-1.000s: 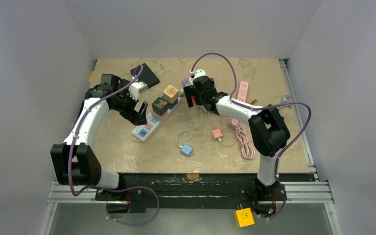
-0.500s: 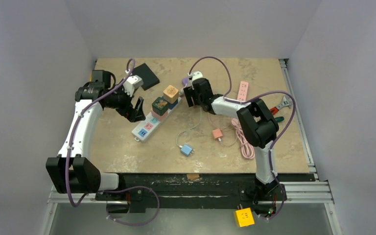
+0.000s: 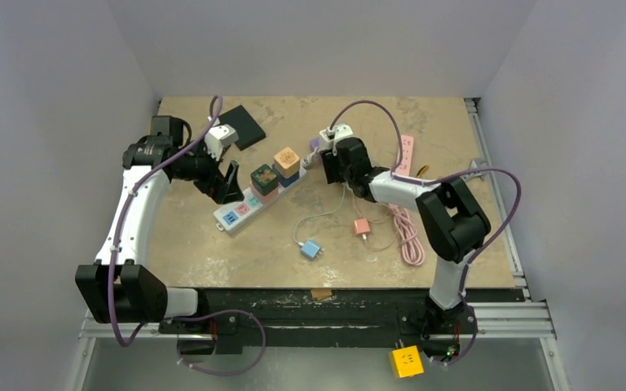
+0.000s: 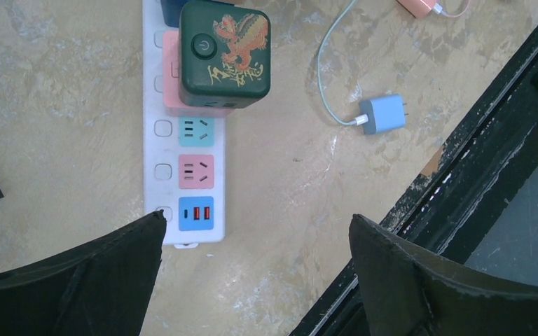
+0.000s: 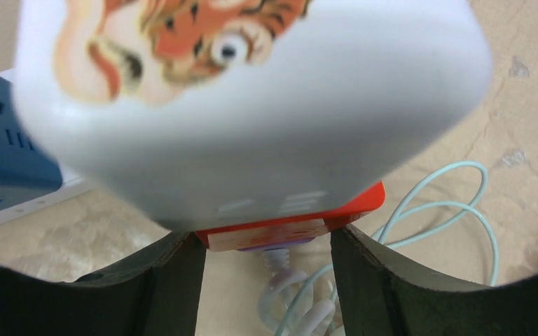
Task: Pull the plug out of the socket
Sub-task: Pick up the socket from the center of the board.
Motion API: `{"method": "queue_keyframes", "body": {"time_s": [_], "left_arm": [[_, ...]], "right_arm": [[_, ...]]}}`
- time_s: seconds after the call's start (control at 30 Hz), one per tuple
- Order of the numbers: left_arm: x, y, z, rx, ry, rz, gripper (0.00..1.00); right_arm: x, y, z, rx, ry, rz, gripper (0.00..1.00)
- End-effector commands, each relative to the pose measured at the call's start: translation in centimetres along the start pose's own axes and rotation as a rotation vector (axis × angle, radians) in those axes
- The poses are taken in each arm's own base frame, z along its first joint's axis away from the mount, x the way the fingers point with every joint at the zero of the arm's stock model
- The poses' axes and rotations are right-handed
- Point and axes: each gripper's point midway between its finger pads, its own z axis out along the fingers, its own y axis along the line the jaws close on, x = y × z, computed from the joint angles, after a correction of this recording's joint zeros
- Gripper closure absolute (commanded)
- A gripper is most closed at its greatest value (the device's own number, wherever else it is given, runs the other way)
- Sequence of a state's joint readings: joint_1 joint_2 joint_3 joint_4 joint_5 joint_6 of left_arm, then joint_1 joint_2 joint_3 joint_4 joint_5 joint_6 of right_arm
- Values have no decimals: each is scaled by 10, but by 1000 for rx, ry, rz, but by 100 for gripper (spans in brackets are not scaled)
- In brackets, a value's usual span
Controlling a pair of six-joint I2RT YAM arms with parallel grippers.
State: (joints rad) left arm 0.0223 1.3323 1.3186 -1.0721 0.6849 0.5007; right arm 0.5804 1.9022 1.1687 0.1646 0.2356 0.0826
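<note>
Tiger-face cube plug (image 5: 252, 105) sits just beyond the far-right end of the white power strip (image 3: 243, 208). The strip lies diagonally, left of the table (image 3: 212, 252) centre, long axis running near-left to far-right. Right gripper (image 5: 266, 245) comes at that end from the right, fingers half spread, one on each side of the plug's orange base. They are pinching it. Right arm is clearly the nearer one.

Left gripper (image 4: 256, 220) hovers over the strip's near-left end, fingers spread wide, holding nothing, not touching the strip.

Green dragon cube (image 4: 224, 52) is plugged in along the strip, and a dark blue block (image 5: 7, 140) sits just beside the tiger plug, so that side is tight. The pull probably has to go up and away from the strip. Blue charger (image 4: 383, 115) and loose cables lie toward the near edge, out of the way. Bare tabletop toward the far edge.
</note>
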Motion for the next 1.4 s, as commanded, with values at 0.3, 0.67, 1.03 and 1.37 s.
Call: {"method": "queue_keyframes", "body": {"time_s": [0.3,0.67,1.03,1.37], "left_arm": [[-30,-31,-9,76,-73,148,0],[-61,-73,15,169,-112,406,0],[-69,-90,72,236,-69,520,0],[-82,-99,114,302,-33,679,0]], "right_arm": [[-17,27,-85,-151,-129,109,84],[-8,41,-127,-206,-138,128,89],[16,39,-139,-194,-154,209,89],[27,30,-149,-104,-223,210,91]]}}
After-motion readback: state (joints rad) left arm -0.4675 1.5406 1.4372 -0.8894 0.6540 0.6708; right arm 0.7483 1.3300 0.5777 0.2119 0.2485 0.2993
